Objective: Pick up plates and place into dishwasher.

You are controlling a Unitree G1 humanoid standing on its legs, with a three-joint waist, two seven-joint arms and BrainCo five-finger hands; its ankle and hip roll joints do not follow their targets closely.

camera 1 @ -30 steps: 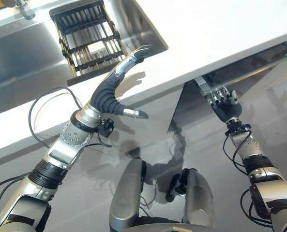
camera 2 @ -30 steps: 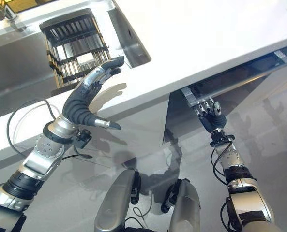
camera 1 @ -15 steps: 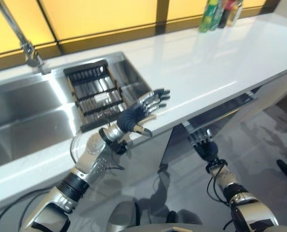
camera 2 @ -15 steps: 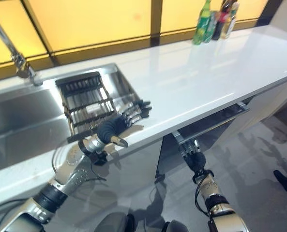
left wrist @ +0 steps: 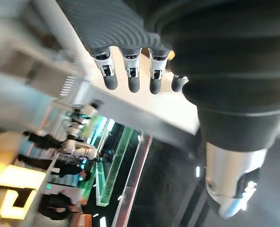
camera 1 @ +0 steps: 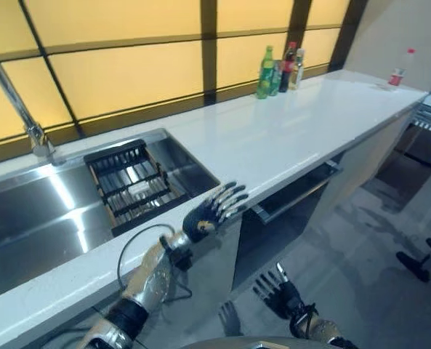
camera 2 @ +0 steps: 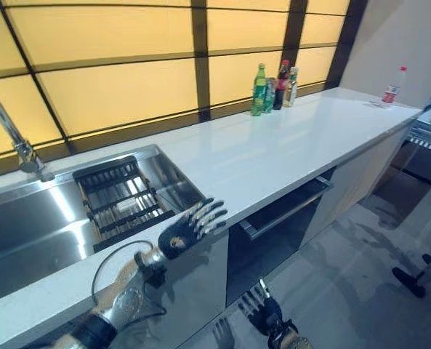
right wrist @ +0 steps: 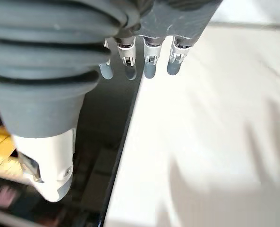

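A white countertop runs past a sink holding a black rack. No plate can be made out. The dishwasher, at four o'clock from the rack, stands shut. The left hand and the right hand are spread, fingers straight, holding nothing, so progress cannot be judged.

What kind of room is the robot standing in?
Most likely a kitchen: a steel sink with a tall faucet, a long white counter holding bottles, and what looks like a dishwasher beneath it.
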